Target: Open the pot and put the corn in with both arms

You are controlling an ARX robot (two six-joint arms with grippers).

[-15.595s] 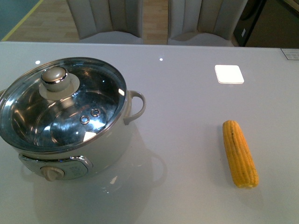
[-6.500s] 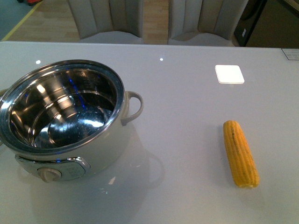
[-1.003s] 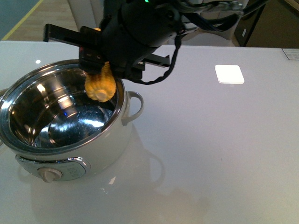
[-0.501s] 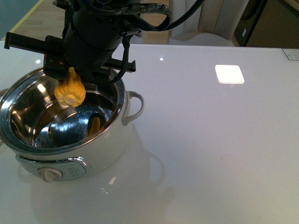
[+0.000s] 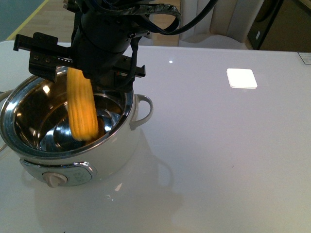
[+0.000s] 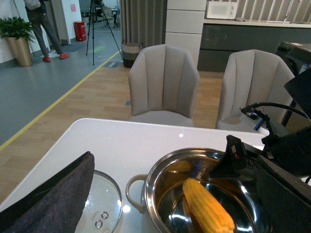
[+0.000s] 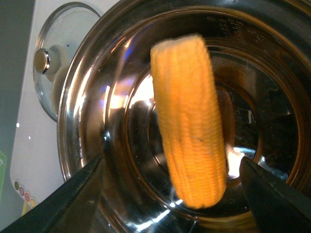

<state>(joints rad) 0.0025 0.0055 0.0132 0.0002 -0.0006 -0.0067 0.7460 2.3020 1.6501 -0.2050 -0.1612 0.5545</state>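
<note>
Lid is off the pot and lies beside it. Corn has left the surface and dropped into the bowl. Right end effector has moved over the pot, jaws now spread.

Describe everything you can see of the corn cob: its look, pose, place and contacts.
The corn is one husk-free yellow-orange cob with rows of kernels, blurred in the right wrist view. It is slanted inside the steel bowl of the pot, its lower end down near the bottom. The right pincer is open around it, fingers apart from it.
</note>
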